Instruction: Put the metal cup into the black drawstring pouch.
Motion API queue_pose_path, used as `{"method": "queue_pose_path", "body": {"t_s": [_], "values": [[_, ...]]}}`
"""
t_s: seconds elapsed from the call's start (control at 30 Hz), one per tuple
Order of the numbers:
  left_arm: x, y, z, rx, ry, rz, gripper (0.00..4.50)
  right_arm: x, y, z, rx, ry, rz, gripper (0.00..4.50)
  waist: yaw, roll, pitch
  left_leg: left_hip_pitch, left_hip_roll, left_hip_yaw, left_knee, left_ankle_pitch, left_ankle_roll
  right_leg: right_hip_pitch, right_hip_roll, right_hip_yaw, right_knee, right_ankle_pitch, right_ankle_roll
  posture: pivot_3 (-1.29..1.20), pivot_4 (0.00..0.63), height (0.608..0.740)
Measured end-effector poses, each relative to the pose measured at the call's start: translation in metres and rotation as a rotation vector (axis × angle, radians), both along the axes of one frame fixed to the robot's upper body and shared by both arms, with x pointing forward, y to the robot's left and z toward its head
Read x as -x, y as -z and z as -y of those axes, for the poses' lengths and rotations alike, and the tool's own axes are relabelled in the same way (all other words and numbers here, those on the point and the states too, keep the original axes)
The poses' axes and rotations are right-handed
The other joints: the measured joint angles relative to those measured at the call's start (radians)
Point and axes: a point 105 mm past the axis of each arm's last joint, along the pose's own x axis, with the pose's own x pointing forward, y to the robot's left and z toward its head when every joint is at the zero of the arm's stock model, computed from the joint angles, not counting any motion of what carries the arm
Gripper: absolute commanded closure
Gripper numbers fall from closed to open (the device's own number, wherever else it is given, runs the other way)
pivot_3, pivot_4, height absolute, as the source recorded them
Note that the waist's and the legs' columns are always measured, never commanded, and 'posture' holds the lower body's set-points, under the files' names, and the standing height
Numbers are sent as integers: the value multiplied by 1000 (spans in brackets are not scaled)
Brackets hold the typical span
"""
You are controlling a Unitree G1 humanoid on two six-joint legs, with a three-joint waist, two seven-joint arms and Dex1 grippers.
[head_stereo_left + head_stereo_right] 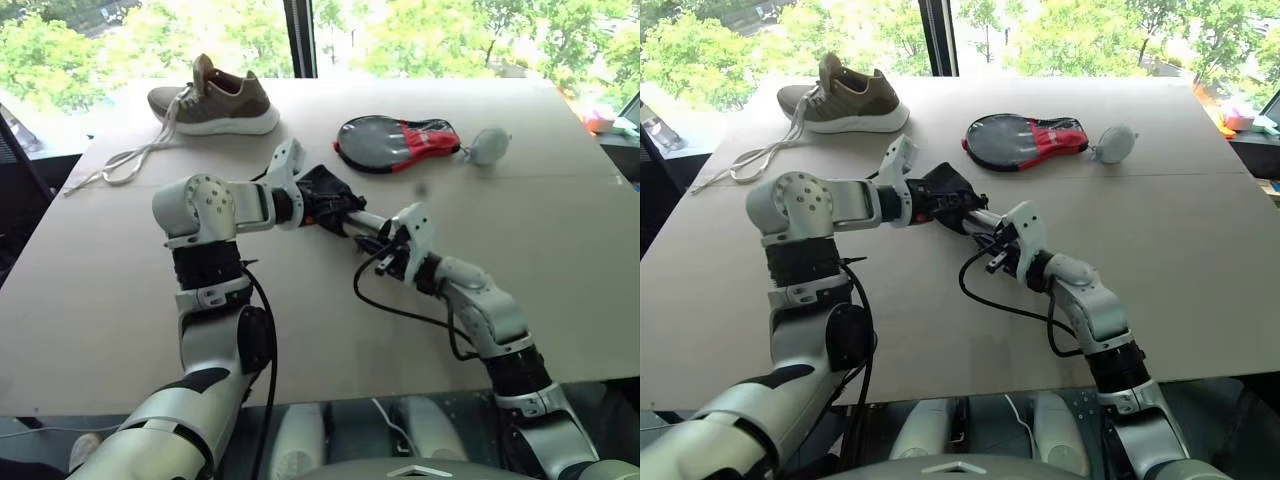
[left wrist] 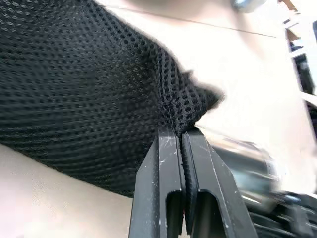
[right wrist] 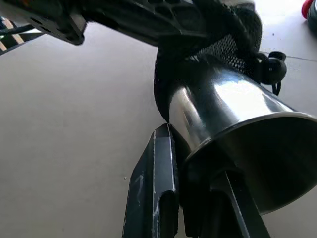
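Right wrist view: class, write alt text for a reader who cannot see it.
The right gripper clamps the rim of the metal cup, whose narrow end pokes into the black drawstring pouch held above the table.

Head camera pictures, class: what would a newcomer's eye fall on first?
Mid-table, the left claw pinches the black drawstring pouch in the air while the right claw pushes the metal cup into its mouth. Behind lie a brown shoe and a black-and-red case.
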Motion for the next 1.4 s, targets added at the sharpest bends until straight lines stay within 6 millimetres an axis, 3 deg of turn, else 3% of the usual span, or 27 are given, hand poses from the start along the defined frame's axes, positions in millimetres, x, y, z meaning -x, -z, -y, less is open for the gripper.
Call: {"method": "queue_pose_path", "body": {"t_s": [0.47,0.63,0.73,0.87,1.03,1.17,1.27,1.4], "values": [[8,15,-3,20,-5,-36,4500,-13,5,-17,180,14,236,4438,-2,0,0,0,0,0,0,0,0,0,-1,0,0,0,0,0,150,740],[8,-2,10,79,49,-10,4500,-8,3,-43,368,-167,465,4438,-3,0,0,1,0,0,0,1,-1,0,0,0,1,0,0,0,150,740],[9,-15,9,92,71,19,4500,-15,-6,-43,420,-193,569,4438,-4,0,0,1,1,0,0,1,-1,0,0,0,1,0,0,0,150,740],[14,-18,11,111,95,28,4500,-27,-11,-44,337,-118,514,4438,-3,0,0,1,3,0,0,1,-1,0,-2,0,1,0,0,0,150,740],[27,-3,7,98,99,14,4500,-41,-16,-35,231,-29,381,4438,-3,0,0,1,2,-1,0,1,-2,1,-3,0,1,0,0,0,150,740],[25,1,17,95,85,-18,4500,-21,-2,-47,457,-232,576,4438,1,0,0,0,-1,-1,1,1,-1,1,-3,-1,1,0,0,0,150,740],[16,-7,24,108,64,-26,4500,-13,1,-59,511,-303,650,4438,0,0,0,1,-1,-1,1,1,-2,1,-2,-1,1,0,0,0,150,740],[13,-14,25,123,49,-19,4500,-18,-6,-64,516,-298,682,4438,-7,0,0,2,0,-1,0,1,-2,1,-1,-1,1,0,0,0,150,740]]}}
